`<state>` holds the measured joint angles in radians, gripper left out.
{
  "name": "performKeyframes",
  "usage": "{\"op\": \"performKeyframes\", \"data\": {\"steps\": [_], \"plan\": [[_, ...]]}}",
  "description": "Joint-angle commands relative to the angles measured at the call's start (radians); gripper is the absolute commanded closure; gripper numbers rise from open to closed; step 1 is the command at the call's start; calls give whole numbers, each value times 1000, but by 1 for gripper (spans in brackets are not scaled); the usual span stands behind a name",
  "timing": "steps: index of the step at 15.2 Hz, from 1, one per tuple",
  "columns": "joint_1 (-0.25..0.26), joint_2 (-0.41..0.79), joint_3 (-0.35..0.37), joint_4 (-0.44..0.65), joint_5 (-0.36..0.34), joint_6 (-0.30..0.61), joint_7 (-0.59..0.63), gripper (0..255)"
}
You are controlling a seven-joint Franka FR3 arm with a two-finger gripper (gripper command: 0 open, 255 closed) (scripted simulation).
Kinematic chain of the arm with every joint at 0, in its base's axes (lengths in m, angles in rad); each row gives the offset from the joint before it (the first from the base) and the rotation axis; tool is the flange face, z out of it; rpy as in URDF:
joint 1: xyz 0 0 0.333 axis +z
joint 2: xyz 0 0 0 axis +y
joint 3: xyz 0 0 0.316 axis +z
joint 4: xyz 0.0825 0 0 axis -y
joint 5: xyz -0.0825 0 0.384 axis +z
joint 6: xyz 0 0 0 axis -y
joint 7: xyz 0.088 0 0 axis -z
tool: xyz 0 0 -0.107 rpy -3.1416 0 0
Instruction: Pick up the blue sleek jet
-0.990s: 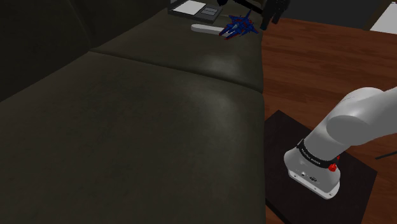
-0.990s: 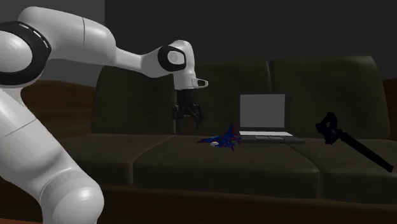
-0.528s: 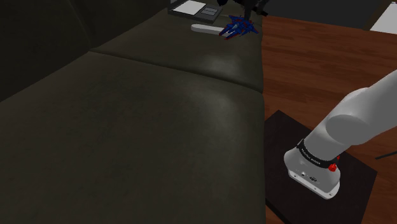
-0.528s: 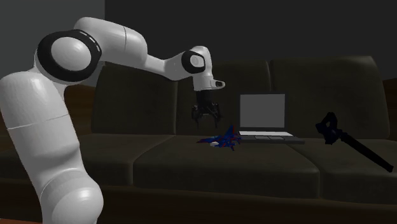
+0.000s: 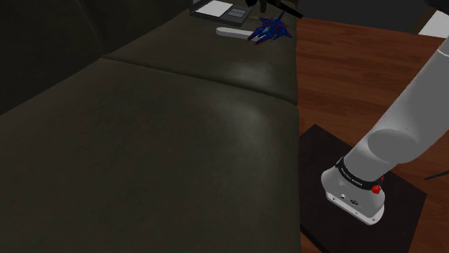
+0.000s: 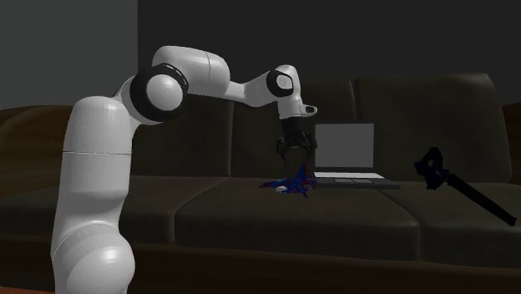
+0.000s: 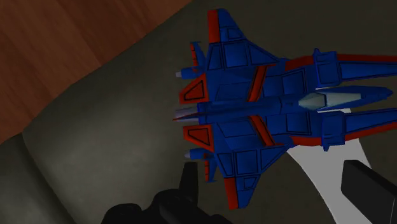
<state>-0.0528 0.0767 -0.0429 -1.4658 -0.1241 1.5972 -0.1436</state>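
1. A dark sofa (image 6: 250,209) spans the second exterior view.
2. The white arm (image 6: 92,167) reaches over its seat.
3. An open laptop (image 6: 344,150) stands on the seat.
4. The blue-and-red jet (image 7: 254,114) lies just beside the laptop.
5. The hand (image 6: 295,152) hangs just above the jet, fingers apart.

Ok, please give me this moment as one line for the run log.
phase: pre-grasp | fingers: open, above blue jet | jet: lying on dark sofa, not held
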Motion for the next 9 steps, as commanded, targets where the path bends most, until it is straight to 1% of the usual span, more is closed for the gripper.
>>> {"op": "performKeyframes", "data": {"steps": [1,3,9], "plan": [[0,98,-1,128,-9,-35,4,0],[-2,199,-5,272,-16,-83,0,0],[-2,163,-5,139,-17,14,13,0]]}}
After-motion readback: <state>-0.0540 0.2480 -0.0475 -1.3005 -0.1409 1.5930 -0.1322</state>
